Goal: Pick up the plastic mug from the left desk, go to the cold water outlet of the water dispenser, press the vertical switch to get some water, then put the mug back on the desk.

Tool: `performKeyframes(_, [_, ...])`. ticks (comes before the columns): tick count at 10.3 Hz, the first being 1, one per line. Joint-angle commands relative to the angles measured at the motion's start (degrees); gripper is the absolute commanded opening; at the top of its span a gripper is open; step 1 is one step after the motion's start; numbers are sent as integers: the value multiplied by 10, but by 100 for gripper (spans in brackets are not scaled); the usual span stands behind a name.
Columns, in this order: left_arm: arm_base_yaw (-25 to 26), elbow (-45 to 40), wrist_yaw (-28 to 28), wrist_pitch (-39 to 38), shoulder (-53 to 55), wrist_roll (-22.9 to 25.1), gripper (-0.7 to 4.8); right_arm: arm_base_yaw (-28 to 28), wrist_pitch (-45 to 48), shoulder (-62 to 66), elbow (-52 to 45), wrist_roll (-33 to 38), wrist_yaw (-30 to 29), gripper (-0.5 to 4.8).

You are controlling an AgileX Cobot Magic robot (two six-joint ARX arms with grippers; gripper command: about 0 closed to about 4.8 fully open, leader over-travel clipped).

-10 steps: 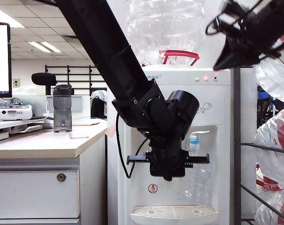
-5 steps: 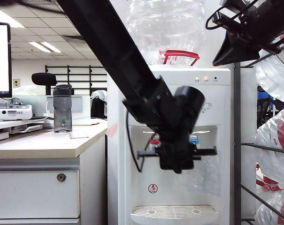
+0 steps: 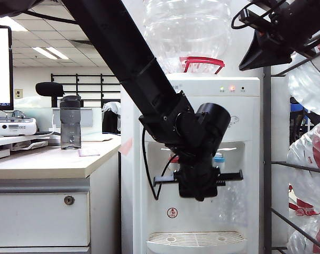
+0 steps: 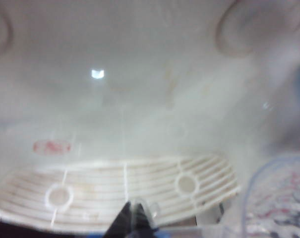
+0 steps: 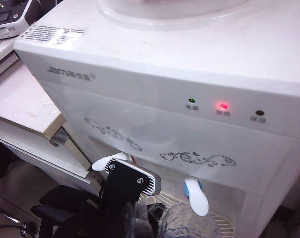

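The clear plastic mug (image 3: 231,203) hangs inside the water dispenser's (image 3: 197,90) recess, just below the cold water outlet (image 3: 218,157) with its blue collar. My left gripper (image 3: 199,189) is shut on the mug's thin clear handle, which shows between the fingertips in the left wrist view (image 4: 132,220), with the mug's rim (image 4: 281,198) beside them. From the right wrist view the mug (image 5: 187,223) sits under the white lever of the cold water outlet (image 5: 197,196). My right gripper (image 3: 249,66) hovers high above the dispenser, shut and holding nothing. The left desk (image 3: 48,161) stands to the left.
A red-collared tap (image 5: 112,161) sits beside the blue one. The drip tray (image 4: 125,186) lies below the mug. A smoky-grey bottle (image 3: 70,123) stands on the desk. A rack of spare bottles (image 3: 308,174) flanks the dispenser on the right.
My left gripper has carried the mug to the right, bringing it under the blue tap. The right arm has lifted slightly.
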Motion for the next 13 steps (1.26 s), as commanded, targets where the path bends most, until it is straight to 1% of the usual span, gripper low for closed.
performKeyframes(1, [3,14,5,-31,-3,-17,-7,0,10,-3,2,2,-3,-5])
performKeyframes(3, [3,16,-6,-36,-3,-23,-7,0,9,-5,2,2,-3,-5])
performKeyframes(5, [9,23,-29,-43,-1,-22,-6,0,8,-13,11,7,-19,-5])
performKeyframes(6, [9,50,-39,-59,8,-23,-7,0,6,-16,19,16,-26,-5])
performKeyframes(7, [9,74,-31,-49,20,-23,-7,0,1,-16,19,19,-26,-5])
performKeyframes(8, [10,74,-36,-24,20,-23,-7,0,0,-16,19,19,-26,-5])
performKeyframes(10, [9,74,-45,-12,21,-25,-7,0,0,-16,19,19,-26,-5])
performKeyframes(11, [6,74,-52,-12,22,-42,-7,0,1,-16,19,19,-26,-5])
performKeyframes(12, [2,74,-77,-10,22,-63,-7,0,1,-16,19,16,-25,-5])
performKeyframes(13, [-8,74,-102,-23,21,-73,-7,-3,1,-16,19,12,-20,-5])
